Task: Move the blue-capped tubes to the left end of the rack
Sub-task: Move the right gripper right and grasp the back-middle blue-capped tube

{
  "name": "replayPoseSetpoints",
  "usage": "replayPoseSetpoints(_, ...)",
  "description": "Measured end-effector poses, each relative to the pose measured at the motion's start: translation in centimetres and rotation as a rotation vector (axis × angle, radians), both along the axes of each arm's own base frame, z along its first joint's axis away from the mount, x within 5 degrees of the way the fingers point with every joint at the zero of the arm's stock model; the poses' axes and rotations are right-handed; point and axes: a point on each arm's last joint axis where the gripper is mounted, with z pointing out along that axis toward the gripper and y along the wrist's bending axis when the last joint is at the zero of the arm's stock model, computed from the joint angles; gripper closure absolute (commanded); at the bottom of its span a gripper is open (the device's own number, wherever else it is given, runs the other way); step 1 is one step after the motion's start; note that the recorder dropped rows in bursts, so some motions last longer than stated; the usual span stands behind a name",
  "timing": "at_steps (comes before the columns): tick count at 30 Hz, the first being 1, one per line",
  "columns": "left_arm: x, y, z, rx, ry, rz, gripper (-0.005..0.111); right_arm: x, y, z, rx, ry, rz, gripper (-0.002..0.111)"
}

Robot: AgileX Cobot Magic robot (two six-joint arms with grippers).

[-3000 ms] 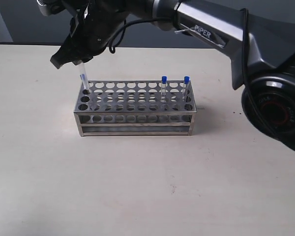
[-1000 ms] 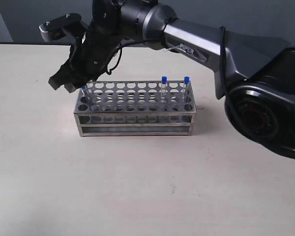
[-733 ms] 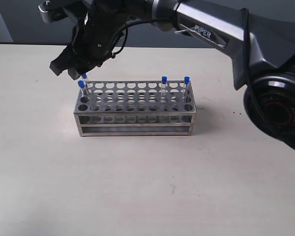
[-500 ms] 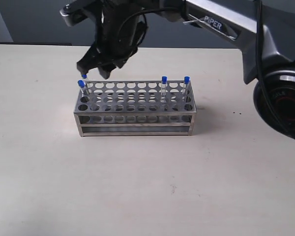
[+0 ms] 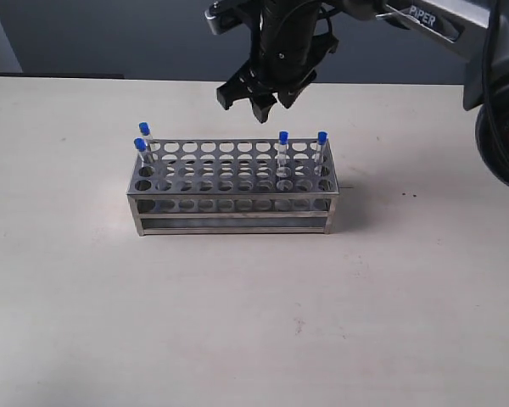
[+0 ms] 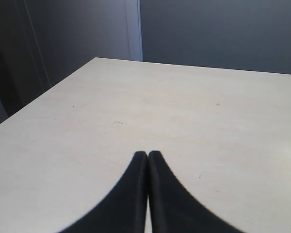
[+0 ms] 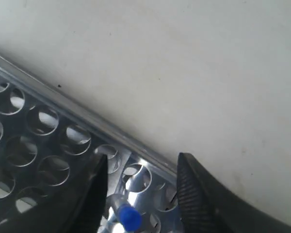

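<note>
**A:** On the desk (image 5: 237, 322), nearest us, what stands there?

**B:** The rack (image 5: 233, 203), with its long side toward us.

**A:** And the tubes (image 5: 141, 149)?

**B:** There are four, all upright in its holes. Two are at the left end, one just behind the other. The other two are toward the right end at the back, one in the end column and one a little further in, with a gap between them.

**A:** Behind that?

**B:** The right hand (image 5: 246, 103) hangs above the rack's back edge, right of the middle and near the inner right-end tube. It is partly open and grips nothing. In its wrist view one blue cap (image 7: 130, 218) shows between its two fingers (image 7: 194, 194). The exterior view puts the hand higher than the caps and not touching them.

**A:** And the left hand (image 6: 148, 160)?

**B:** Only its own wrist camera shows it. Its fingers are pressed together with nothing between them, over the desk. Beyond the desk's far edge is a dark wall (image 6: 208, 34).
</note>
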Motion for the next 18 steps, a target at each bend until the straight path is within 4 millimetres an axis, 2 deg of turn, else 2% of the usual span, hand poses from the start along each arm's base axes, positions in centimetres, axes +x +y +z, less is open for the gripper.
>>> replayPoseSetpoints(3, 0.0, 0.0, 0.0, 0.000, 0.000, 0.000, 0.106, -0.4, -0.7, -0.5, -0.022, 0.029, -0.006, 0.064)
replayPoseSetpoints(8, 0.0, 0.0, 0.0, 0.000, 0.000, 0.000, 0.106, -0.8, -1.4, 0.0, -0.035, 0.032, -0.010, 0.064)
replayPoseSetpoints(15, 0.0, 0.0, 0.0, 0.000, 0.000, 0.000, 0.106, -1.4, -1.6, -1.5, -0.051, 0.091, -0.012, 0.064)
replayPoseSetpoints(18, 0.0, 0.0, 0.0, 0.000, 0.000, 0.000, 0.106, -1.5, -1.6, -1.8, -0.056, 0.100, -0.013, 0.072)
